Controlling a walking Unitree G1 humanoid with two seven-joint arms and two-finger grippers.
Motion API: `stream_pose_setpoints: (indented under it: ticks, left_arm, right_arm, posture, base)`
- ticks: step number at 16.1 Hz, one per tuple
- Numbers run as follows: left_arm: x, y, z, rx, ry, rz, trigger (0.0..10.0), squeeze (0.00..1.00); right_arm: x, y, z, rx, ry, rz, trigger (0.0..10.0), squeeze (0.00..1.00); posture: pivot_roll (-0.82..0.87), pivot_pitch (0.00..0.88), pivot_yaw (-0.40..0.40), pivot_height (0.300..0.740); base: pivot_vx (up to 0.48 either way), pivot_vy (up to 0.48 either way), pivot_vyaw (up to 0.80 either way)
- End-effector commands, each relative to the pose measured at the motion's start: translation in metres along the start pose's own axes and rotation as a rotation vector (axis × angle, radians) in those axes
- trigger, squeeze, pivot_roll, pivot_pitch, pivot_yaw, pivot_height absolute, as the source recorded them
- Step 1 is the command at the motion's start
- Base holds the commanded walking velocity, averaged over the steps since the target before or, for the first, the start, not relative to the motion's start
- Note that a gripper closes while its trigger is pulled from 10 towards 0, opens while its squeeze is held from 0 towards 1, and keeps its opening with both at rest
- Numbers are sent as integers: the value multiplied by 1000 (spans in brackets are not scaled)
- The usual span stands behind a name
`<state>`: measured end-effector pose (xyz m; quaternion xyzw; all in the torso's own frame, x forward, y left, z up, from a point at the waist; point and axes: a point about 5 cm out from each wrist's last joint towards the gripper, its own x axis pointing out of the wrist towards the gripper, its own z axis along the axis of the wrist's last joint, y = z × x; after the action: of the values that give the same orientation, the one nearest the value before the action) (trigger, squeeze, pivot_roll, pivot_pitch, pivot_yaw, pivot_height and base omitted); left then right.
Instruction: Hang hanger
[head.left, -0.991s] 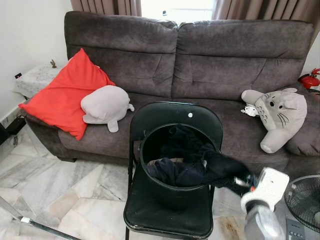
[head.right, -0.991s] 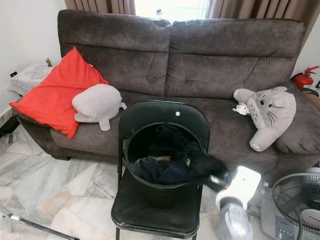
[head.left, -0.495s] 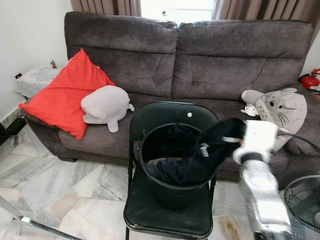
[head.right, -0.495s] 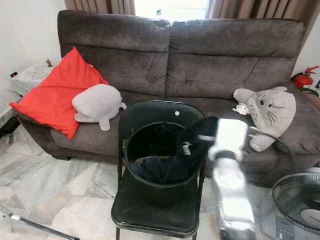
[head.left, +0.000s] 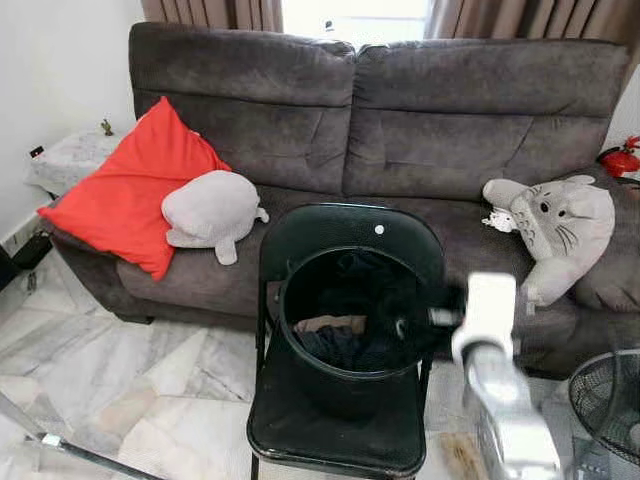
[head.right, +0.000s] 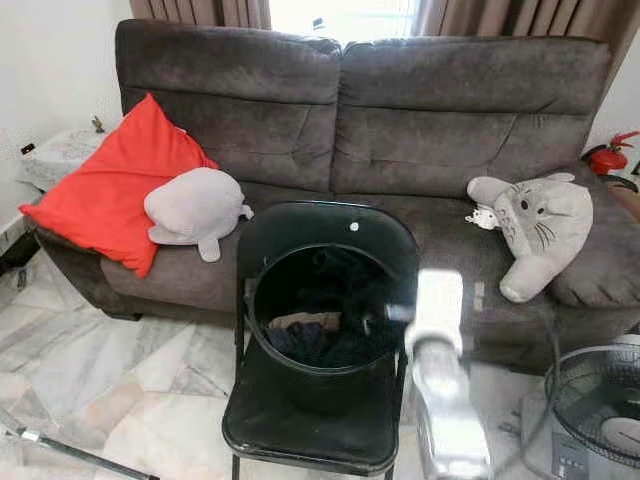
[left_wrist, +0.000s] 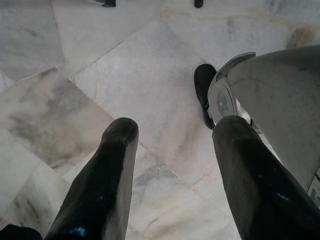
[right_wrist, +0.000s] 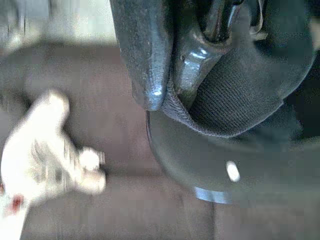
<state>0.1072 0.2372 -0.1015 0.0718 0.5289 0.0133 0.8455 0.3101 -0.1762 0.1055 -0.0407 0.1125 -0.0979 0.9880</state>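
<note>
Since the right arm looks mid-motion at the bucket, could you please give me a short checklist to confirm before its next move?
1. Right gripper at the black bucket rim: ok.
2. Fingers pinching dark clothing: ok, per the right wrist view.
3. Hanger within that clothing: cannot tell.
4. Bucket seated on the black folding chair: ok.
5. Left gripper idle, open above the marble floor: ok.
6. Somewhere to hang a hanger: cannot tell.
</note>
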Motion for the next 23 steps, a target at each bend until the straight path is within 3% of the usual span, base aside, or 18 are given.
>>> stream_pose_setpoints:
  ticks: [1, 3, 6, 9, 12, 15, 18, 19, 20, 23]
  left_arm:
    - [-1, 1, -3, 18, 13, -3, 10000, 0]
    - [-1, 1, -4, 16, 14, -1, 10000, 0]
    - [-1, 2, -4, 20, 18, 0, 10000, 0]
    - [-1, 3, -4, 26, 18, -3, 10000, 0]
    - [-1, 3, -3, 30, 15, -3, 10000, 0]
    - [-1, 4, -3, 31, 15, 0, 10000, 0]
    - [-1, 4, -3, 28, 16, 1, 10000, 0]
    - [-1, 4, -3, 29, 16, 0, 10000, 0]
    - [-1, 4, -3, 27, 17, 0, 10000, 0]
    - [-1, 4, -4, 27, 16, -1, 10000, 0]
  right_arm:
    - [0, 2, -2, 12, 21, 12, 10000, 0]
    - [-8, 3, -12, 31, 73, 19, 10000, 0]
    - [-25, -18, -37, 164, 185, -102, 10000, 0]
    - [-34, -34, -50, 217, 253, -173, 10000, 0]
    - [-33, -35, -52, 284, 267, -186, 10000, 0]
    - [-28, -25, -47, 317, 248, -87, 10000, 0]
    - [-24, -26, -50, -3, 251, 3, 10000, 0]
    - [-21, -32, -49, -220, 216, 19, 10000, 0]
    - [-19, -35, -48, -340, 196, 30, 10000, 0]
    - [-20, -42, -45, -418, 159, 4, 10000, 0]
  posture:
    - [2, 0, 37, 740]
    - [5, 0, 34, 740]
    - [-3, 0, 39, 740]
    - [-6, 0, 40, 740]
    - [-6, 0, 44, 740]
    - [2, 0, 42, 740]
    - [5, 0, 40, 740]
    - [7, 0, 38, 740]
    - [6, 0, 37, 740]
    - [6, 0, 36, 740]
  base:
    - [0, 0, 0]
    - [0, 0, 0]
    - [0, 0, 0]
    - [0, 0, 0]
    - [0, 0, 0]
    - [0, 0, 0]
    - [0, 0, 0]
    - [0, 0, 0]
    - [0, 0, 0]
    - [0, 0, 0]
